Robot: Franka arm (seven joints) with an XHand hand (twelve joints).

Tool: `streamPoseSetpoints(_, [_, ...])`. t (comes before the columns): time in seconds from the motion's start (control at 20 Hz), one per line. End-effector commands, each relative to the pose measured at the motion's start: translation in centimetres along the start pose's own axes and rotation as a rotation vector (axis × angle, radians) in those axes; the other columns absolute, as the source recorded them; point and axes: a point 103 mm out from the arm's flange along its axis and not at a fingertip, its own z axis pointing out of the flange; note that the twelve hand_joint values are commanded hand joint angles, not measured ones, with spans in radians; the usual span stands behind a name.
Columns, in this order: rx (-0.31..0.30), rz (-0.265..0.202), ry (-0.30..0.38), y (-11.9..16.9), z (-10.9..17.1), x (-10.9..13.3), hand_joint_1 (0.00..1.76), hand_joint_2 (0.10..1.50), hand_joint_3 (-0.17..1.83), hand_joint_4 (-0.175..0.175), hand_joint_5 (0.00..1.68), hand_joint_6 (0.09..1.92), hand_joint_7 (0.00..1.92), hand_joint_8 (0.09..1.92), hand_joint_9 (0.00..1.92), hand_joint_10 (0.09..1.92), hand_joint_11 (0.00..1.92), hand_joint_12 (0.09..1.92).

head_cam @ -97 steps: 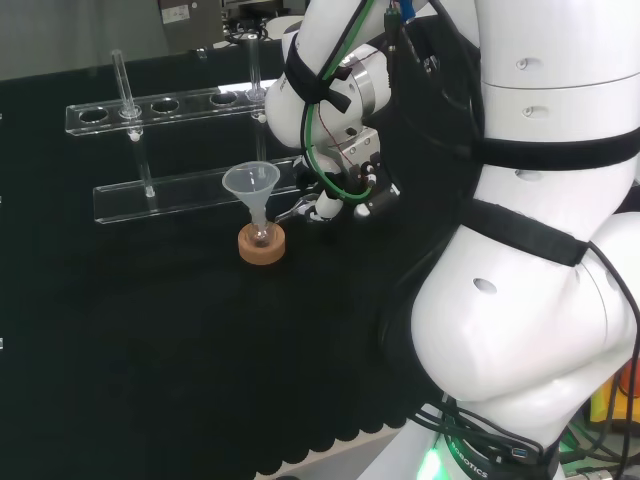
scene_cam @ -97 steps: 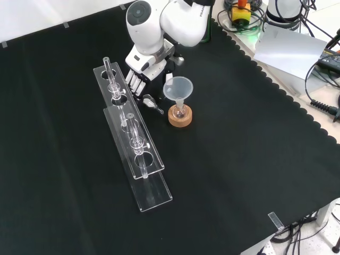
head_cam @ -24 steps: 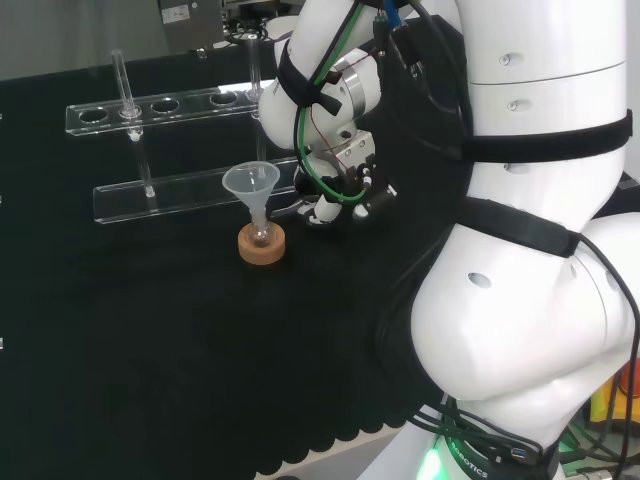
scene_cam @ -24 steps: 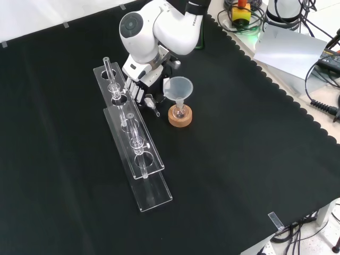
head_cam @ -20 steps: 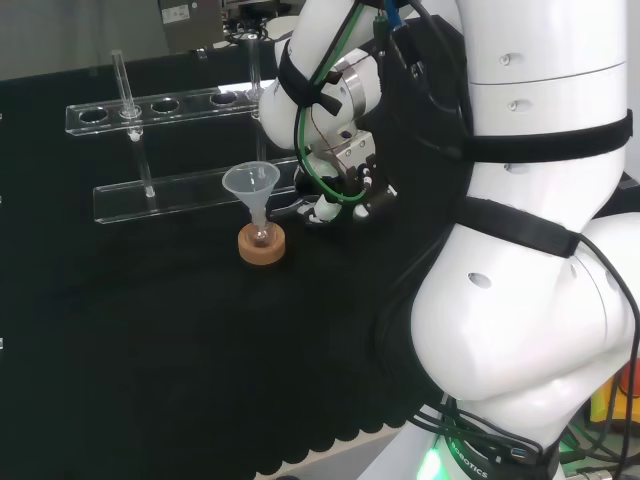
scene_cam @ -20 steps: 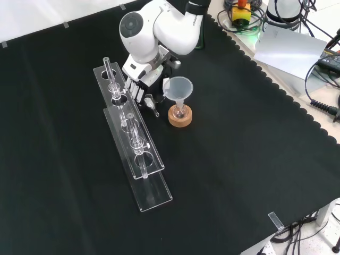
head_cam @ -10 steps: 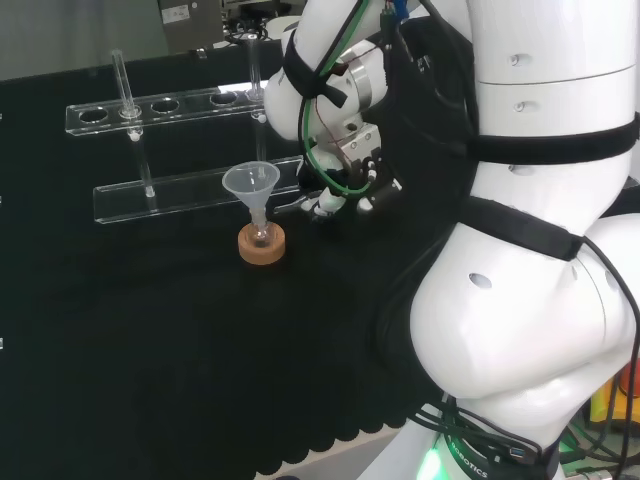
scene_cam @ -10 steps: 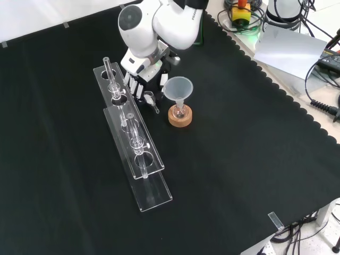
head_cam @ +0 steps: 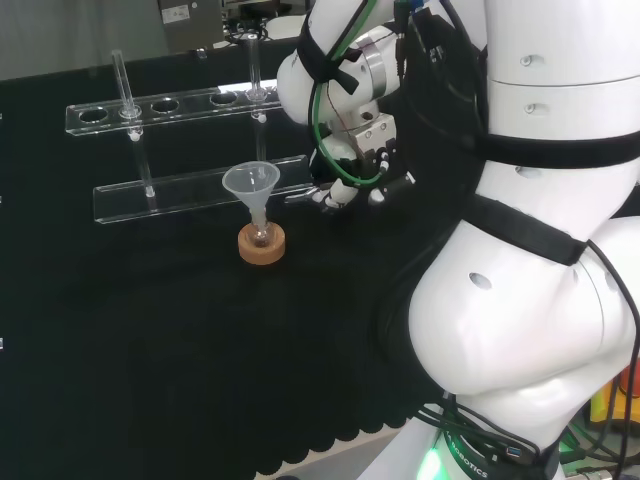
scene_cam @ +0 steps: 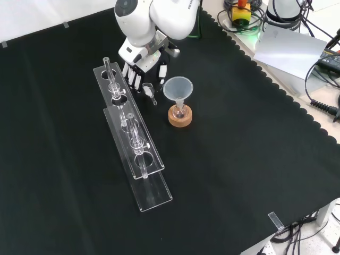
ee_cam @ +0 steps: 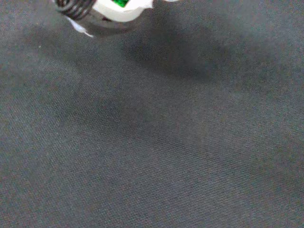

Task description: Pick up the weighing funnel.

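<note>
Hanging just beyond the funnel on its cork ring, the weighing funnel appears clear of the desk, pinched in the curled fingers of the hand. A level, straight lift should spare the rack alongside.

Brand lettering on arm link, nothing else legible

Bench draped in black cloth, scalloped along its edges. Standing on it in the front view: a long clear rack with upright tubes; right of it, apart, a cork ring bearing a small flask with the funnel
</note>
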Motion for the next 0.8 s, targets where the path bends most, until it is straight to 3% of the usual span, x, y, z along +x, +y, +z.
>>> streamPoseSetpoints(0.05, [-0.001, 0.024, -0.010, -1.9, -1.8, -1.3, 1.06, 0.86, 0.41, 0.175, 1.09, 0.90, 0.74, 0.62, 0.97, 0.38, 0.69, 1.16])
streamPoseSetpoints(0.8, [-0.005, 0.079, -0.076, -8.0, -7.5, -1.7, 1.06, 0.85, 0.43, 0.175, 1.10, 0.89, 0.74, 0.62, 1.00, 0.39, 0.69, 1.16])
